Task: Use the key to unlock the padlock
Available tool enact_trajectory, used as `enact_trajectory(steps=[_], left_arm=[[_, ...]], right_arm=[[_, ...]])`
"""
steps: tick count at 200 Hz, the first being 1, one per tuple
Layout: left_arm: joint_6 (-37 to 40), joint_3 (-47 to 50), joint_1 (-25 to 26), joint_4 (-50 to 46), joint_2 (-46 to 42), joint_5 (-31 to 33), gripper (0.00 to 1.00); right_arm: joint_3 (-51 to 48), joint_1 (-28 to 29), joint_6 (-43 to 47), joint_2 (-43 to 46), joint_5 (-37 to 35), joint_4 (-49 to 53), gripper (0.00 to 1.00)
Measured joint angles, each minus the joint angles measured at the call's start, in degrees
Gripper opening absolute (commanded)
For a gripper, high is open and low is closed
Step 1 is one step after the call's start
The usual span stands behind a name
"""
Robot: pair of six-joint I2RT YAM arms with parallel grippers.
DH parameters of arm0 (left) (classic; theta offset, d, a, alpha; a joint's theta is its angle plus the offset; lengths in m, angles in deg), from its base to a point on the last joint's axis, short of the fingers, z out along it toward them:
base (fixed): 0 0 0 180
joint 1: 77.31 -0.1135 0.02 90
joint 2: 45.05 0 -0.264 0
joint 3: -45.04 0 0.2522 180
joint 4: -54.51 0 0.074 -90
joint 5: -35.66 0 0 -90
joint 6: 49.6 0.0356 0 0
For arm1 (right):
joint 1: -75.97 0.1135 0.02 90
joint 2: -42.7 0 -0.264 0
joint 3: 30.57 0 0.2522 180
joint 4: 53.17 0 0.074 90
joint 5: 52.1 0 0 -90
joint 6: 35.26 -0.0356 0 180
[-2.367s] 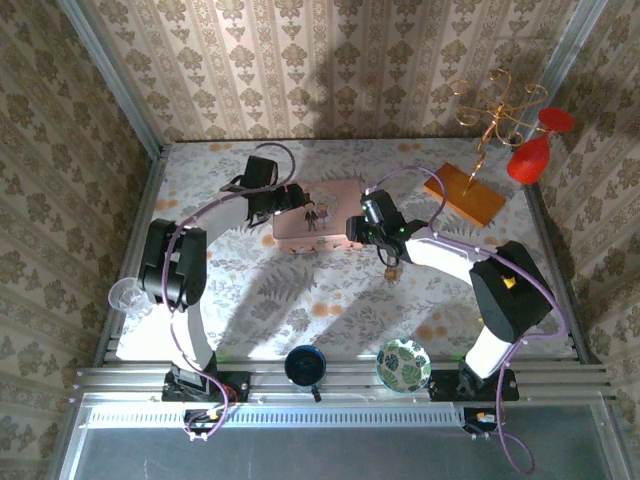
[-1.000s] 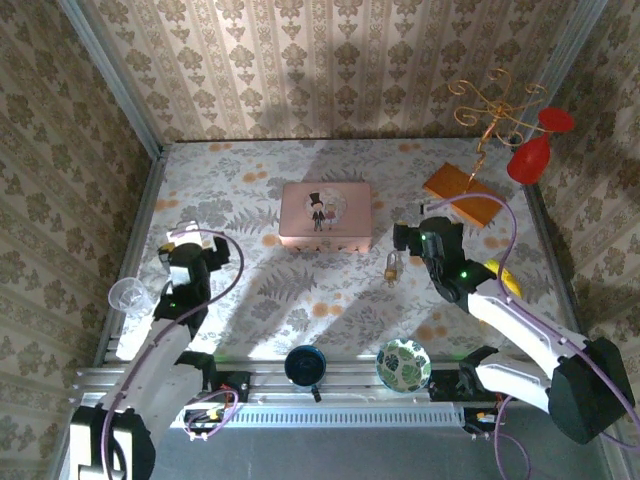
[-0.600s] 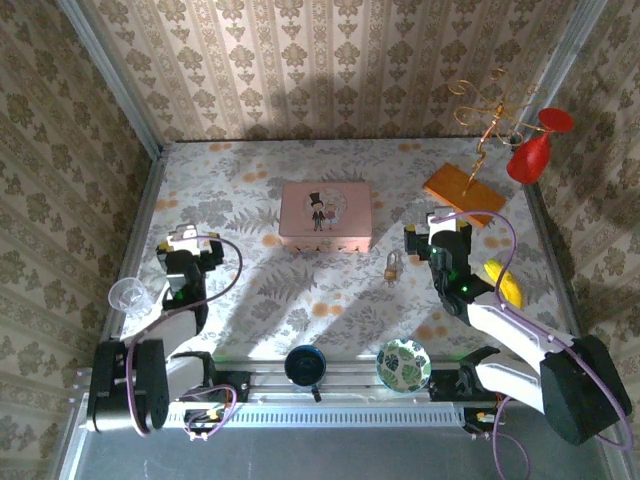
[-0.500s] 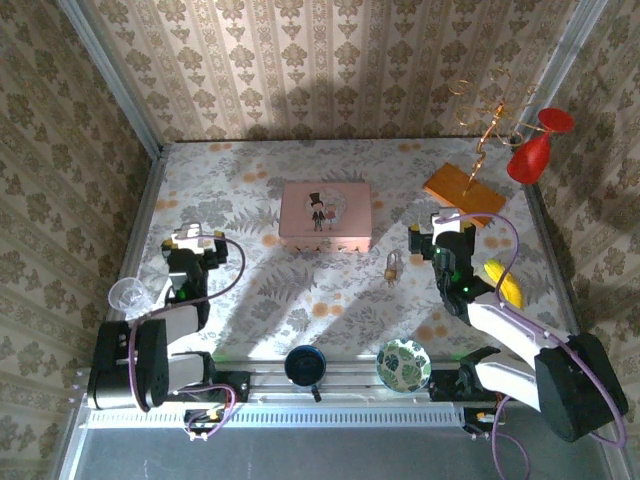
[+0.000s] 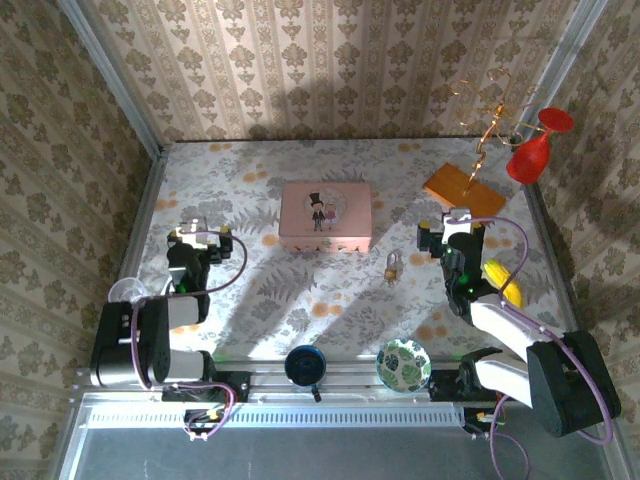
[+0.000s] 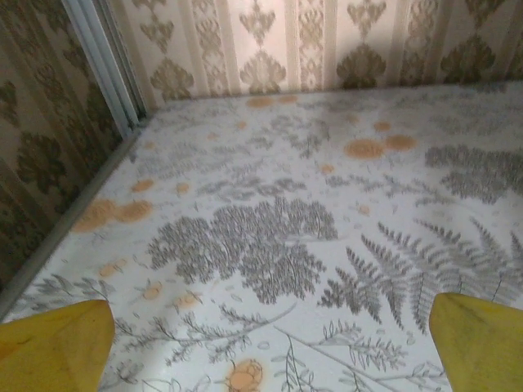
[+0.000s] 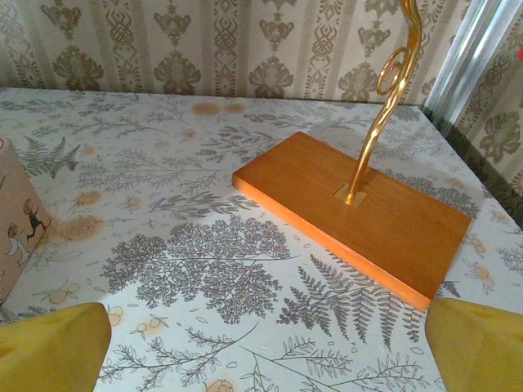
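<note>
The flowery table (image 5: 250, 180) is the biggest thing here. The pink box (image 5: 325, 214) sits between the two grippers, a bit further back than both. The brown wood board (image 7: 359, 208) with the gold wire stand (image 7: 384, 90) lies in front of the right gripper (image 7: 261, 347), a little to its right, not touching. Its jaws are wide apart and hold nothing. The left gripper (image 6: 265, 347) is spread wide too and holds nothing. The tiny padlock (image 5: 392, 265) lies on the table, near the right gripper on its left side, not touching it.
</note>
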Motion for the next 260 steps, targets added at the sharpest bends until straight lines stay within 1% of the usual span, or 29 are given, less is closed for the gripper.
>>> enact_trajectory(steps=[22, 49, 75, 107, 139, 172, 221, 260], left_arm=[[0.39, -0.07, 0.0, 2.16, 5.46, -1.09, 1.0], [1.31, -2.36, 0.0, 1.75, 9.75, -3.48, 1.0], [1.97, -5.92, -0.35, -1.01, 9.9, -7.13, 1.0], [1.92, -7.41, -2.69, -1.6, 9.9, -11.37, 1.0], [1.92, -7.41, -2.89, -2.36, 9.9, -12.92, 1.0], [1.92, -7.41, -2.89, -2.4, 9.9, -13.38, 1.0], [1.92, -7.41, -2.89, -2.4, 9.9, -13.49, 1.0], [1.92, -7.41, -2.89, -2.4, 9.9, -13.49, 1.0]], right_arm=[[-0.46, -0.39, -0.11, 0.02, 0.15, -0.17, 1.0], [-1.49, -1.09, -0.07, 0.57, 0.22, -0.46, 1.0], [-2.91, -2.05, 0.09, 1.75, 1.18, -1.49, 1.0], [-5.16, -4.13, 0.11, 1.62, 3.74, -5.97, 1.0], [-6.01, -5.81, 0.09, -3.32, 6.58, -12.26, 1.0], [-5.99, -6.19, 0.33, -8.74, 9.01, -17.59, 1.0], [-5.99, -8.2, 0.28, -12.59, 13.07, -22.03, 1.0], [-5.99, -9.18, 0.2, -16.44, 14.97, -26.64, 1.0]])
